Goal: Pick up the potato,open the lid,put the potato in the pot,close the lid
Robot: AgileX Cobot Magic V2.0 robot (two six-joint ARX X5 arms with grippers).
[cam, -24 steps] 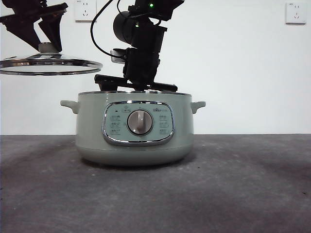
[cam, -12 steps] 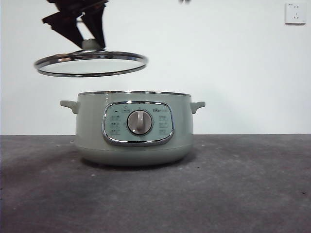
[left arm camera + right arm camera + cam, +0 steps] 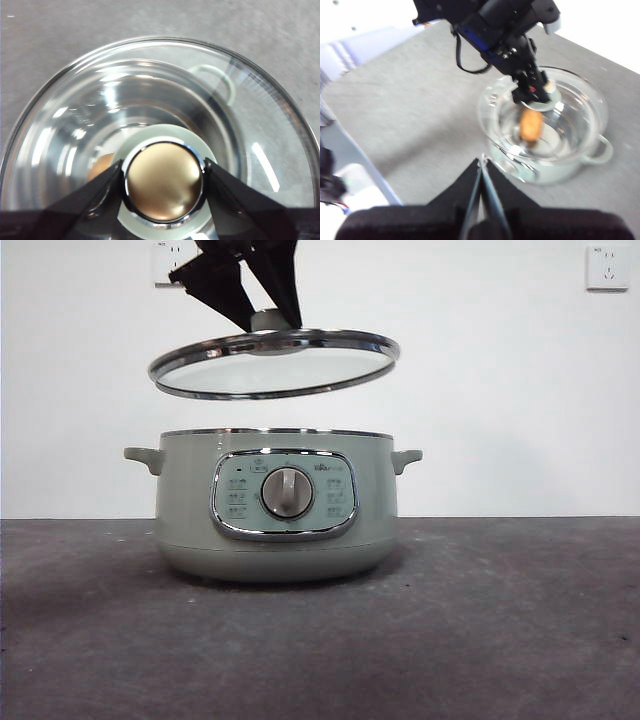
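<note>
My left gripper point(image 3: 262, 315) is shut on the pale green, metal-topped knob point(image 3: 163, 181) of the glass lid point(image 3: 275, 363) and holds the lid tilted a little above the sage-green pot point(image 3: 277, 502). The potato point(image 3: 530, 125) lies inside the pot, seen through the lid in the right wrist view; a tan patch of it point(image 3: 100, 166) shows in the left wrist view. My right gripper point(image 3: 482, 165) is shut and empty, raised well away from the pot point(image 3: 545, 145), out of the front view.
The pot stands on a dark grey table point(image 3: 500, 620) against a white wall with sockets point(image 3: 608, 267). The table's edge and a pale floor area point(image 3: 350, 50) show in the right wrist view.
The left gripper has carried the lid rightward from the far left to over the pot. The right arm has lifted out of the pot and left the front view.
</note>
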